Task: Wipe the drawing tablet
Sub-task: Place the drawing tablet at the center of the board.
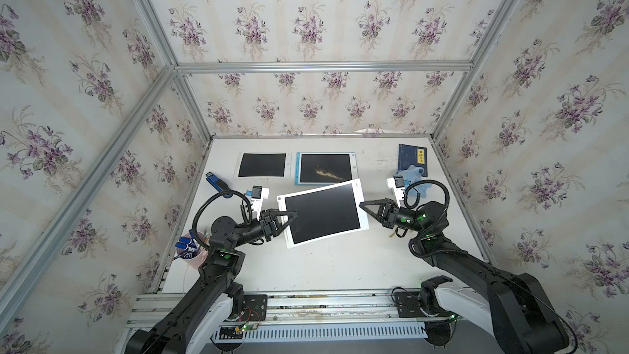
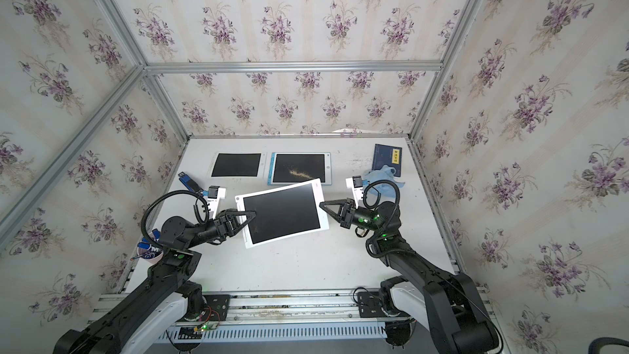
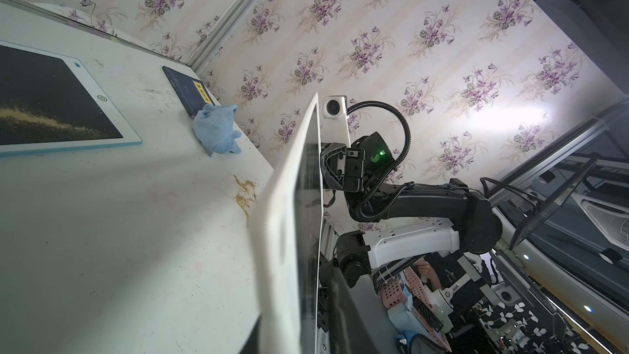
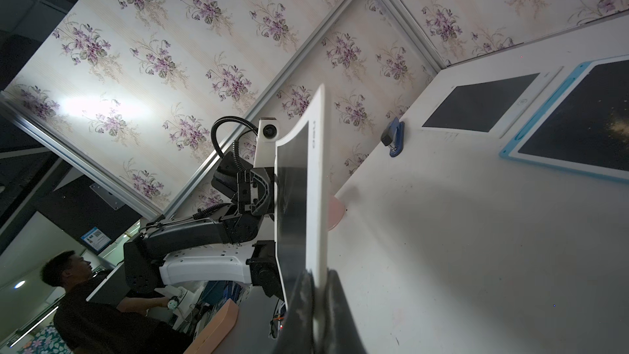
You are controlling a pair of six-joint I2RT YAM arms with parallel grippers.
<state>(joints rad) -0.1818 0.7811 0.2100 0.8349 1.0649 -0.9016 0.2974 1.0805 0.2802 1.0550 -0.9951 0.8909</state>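
Observation:
A white-framed drawing tablet (image 1: pixel 323 212) (image 2: pixel 282 212) with a black screen hangs tilted above the table's middle, between my two grippers. My right gripper (image 1: pixel 361 204) (image 4: pixel 319 304) is shut on its right edge, both fingers pressed on the white frame (image 4: pixel 315 199). My left gripper (image 1: pixel 295 214) (image 3: pixel 297 332) is at the tablet's left edge (image 3: pixel 289 216). Its fingers straddle that edge, with a thin gap showing on the screen side. A crumpled blue cloth (image 1: pixel 410 173) (image 3: pixel 218 127) lies at the back right, in neither gripper.
At the back lie a blue-framed tablet (image 1: pixel 325 168) with brown dust on it and a white one (image 1: pixel 262 165). A dark blue book (image 1: pixel 412 158) lies under the cloth. A blue stapler (image 1: pixel 216 180) and a pink pen cup (image 1: pixel 192 250) are on the left. Brown crumbs (image 3: pixel 245 192) are on the table.

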